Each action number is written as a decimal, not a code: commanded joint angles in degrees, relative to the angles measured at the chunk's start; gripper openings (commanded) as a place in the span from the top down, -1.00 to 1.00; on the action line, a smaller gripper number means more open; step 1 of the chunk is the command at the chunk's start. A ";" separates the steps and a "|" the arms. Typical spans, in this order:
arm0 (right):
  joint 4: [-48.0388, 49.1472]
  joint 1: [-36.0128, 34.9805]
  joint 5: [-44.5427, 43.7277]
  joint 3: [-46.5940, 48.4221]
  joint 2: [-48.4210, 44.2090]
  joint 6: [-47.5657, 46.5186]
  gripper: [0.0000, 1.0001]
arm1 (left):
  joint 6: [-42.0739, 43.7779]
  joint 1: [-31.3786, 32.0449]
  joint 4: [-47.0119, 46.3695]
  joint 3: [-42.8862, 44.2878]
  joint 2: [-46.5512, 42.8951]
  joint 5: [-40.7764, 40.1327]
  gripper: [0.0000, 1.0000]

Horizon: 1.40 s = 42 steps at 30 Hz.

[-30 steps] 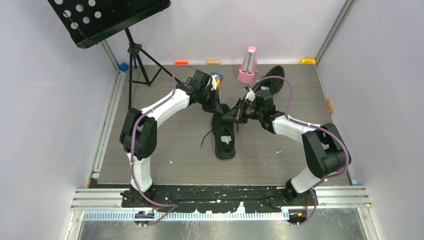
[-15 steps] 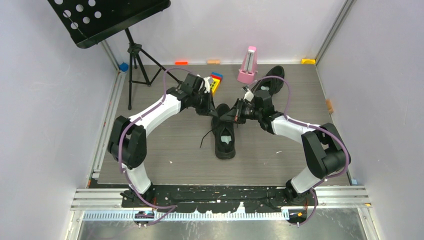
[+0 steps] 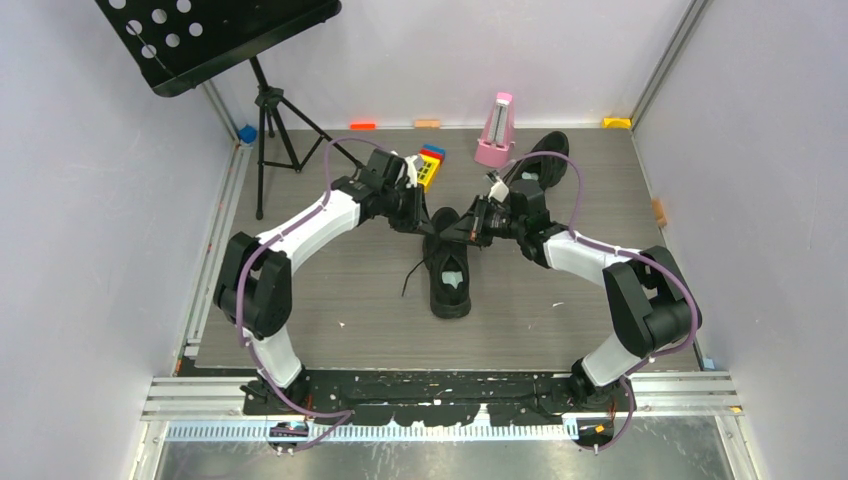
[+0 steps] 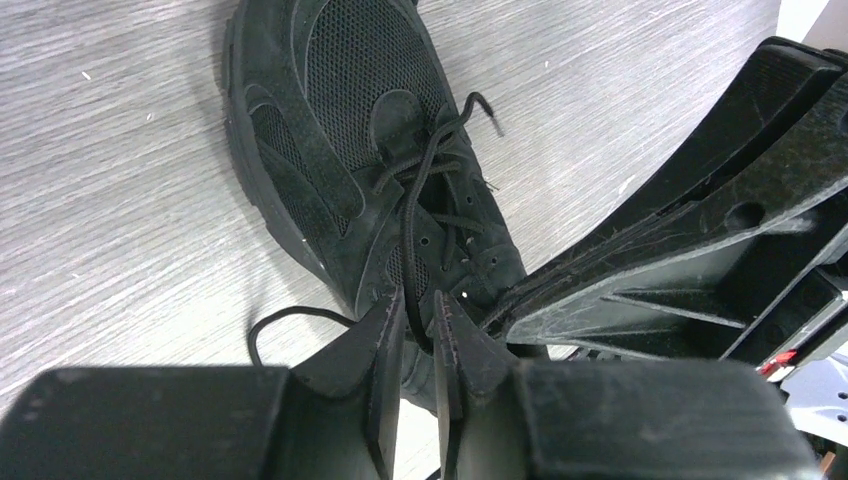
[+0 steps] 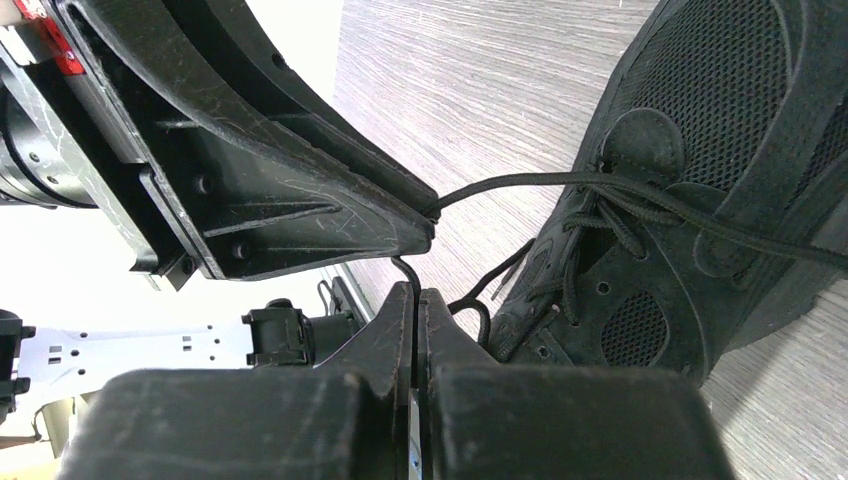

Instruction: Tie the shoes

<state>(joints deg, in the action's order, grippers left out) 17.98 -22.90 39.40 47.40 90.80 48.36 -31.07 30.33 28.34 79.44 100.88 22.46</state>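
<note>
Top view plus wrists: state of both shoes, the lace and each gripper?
near shoe, upright on its sole, untied
far shoe, at the back of the table, no gripper on it; lacing too small to tell
lace, no knot, one strand drawn taut off the near shoe
left gripper, slightly open around lace
right gripper, shut on lace

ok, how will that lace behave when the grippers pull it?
Likely floppy: the lace sags in a slack loop beside the left gripper. Thin, so it may slip from the right gripper. The shoe looks light and might drag when pulled.
</note>
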 commanded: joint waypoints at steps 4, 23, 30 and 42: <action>1.45 0.44 0.46 1.88 -0.80 -0.43 1.00 | 0.28 -0.44 -2.53 -1.39 -4.68 -0.68 0.59; 0.26 0.81 -1.46 3.02 -0.06 0.60 0.90 | -3.94 1.52 -10.74 -7.78 -7.72 3.36 1.00; 0.66 1.12 -1.69 2.96 0.73 1.54 0.76 | -6.18 2.45 -14.73 -10.77 -7.73 3.47 1.00; 0.13 1.79 -2.31 2.88 0.86 1.51 0.72 | -6.20 2.46 -14.42 -10.15 -8.44 1.57 1.00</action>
<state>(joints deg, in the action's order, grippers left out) 17.39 -21.54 37.78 48.31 91.53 49.71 -37.12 32.62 16.01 68.73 95.44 24.23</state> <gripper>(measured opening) 0.135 0.007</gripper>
